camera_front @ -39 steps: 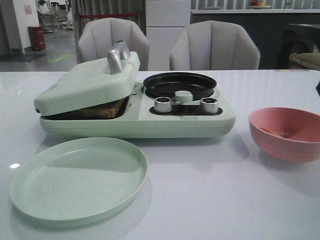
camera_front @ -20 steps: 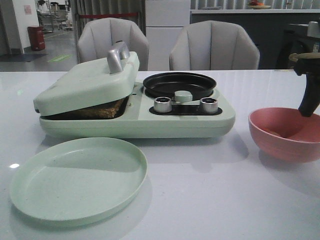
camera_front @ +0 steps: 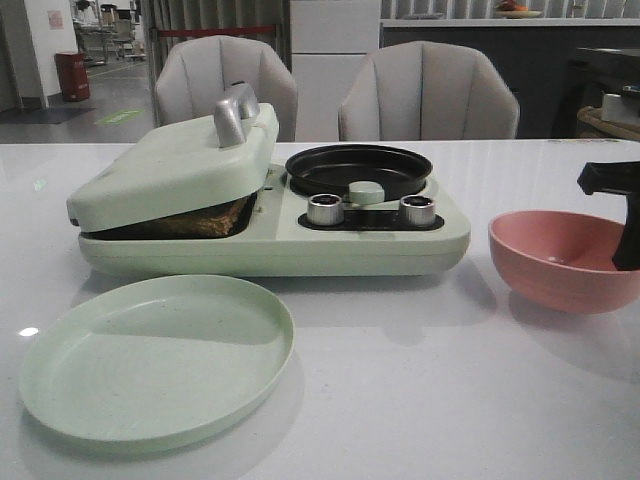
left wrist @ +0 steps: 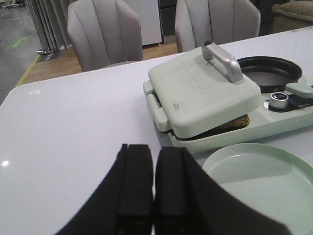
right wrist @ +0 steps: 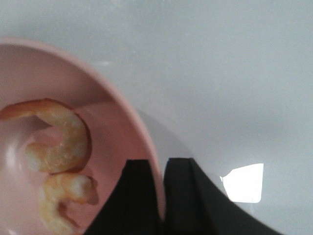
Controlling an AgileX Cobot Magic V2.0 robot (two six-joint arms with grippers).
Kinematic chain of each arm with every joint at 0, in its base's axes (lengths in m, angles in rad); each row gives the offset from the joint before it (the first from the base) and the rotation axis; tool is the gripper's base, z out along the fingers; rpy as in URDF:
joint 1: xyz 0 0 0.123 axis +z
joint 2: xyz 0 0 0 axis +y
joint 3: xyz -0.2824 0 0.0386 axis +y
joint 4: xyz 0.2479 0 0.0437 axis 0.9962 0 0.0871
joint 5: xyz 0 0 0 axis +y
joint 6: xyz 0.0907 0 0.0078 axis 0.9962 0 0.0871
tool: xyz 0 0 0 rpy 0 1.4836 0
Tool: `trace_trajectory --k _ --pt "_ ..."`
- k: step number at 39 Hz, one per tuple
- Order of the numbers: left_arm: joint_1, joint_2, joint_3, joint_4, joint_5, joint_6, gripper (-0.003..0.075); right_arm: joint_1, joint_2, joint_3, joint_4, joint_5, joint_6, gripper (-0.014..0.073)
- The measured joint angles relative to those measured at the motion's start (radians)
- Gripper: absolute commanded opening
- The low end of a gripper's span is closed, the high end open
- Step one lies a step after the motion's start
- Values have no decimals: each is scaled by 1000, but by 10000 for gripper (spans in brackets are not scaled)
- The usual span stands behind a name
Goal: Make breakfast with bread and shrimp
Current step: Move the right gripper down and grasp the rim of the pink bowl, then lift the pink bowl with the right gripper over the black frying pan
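The pink bowl [camera_front: 560, 275] stands on the white table, right of the pale green breakfast maker [camera_front: 270, 240]. My right gripper [right wrist: 159, 164] is shut on the bowl's rim [right wrist: 142, 147], one finger inside and one outside; it shows at the right edge of the front view [camera_front: 628, 240]. Two curled orange-pink shrimp [right wrist: 58, 142] lie in the bowl. Toasted bread [camera_front: 205, 222] shows under the maker's slightly raised lid [camera_front: 175, 165], and in the left wrist view [left wrist: 234, 122]. My left gripper [left wrist: 154, 149] is shut and empty over the table, left of the maker.
A pale green plate [camera_front: 60, 400] lies in front of the maker. A black round pan [camera_front: 358, 168] sits on the maker's right half, with two metal knobs [camera_front: 326, 209] in front of it. Two grey chairs [camera_front: 428, 95] stand behind the table.
My right gripper came in from the right, went down onto the pink bowl's rim and shut on it. The bowl has shifted slightly left and up.
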Motion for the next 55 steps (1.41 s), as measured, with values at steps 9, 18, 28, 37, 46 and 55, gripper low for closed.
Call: trace_trajectory --k 9,18,28,37,46,55 --pt "0 0 0 0 0 0 113 0 0 -4 0 -25 0 143" --pt "0 0 0 0 0 0 113 0 -2 -56 -17 -22 0 143" --pt "0 0 0 -2 0 0 113 54 -77 -186 -26 -39 0 143" --pt "0 0 0 -2 0 0 113 183 -97 -250 -26 -146 0 143" --pt "0 0 0 -2 0 0 114 307 -38 -251 -19 -419 -2 143" --pt "0 0 0 -2 0 0 113 363 31 -213 -11 -810 -2 143"
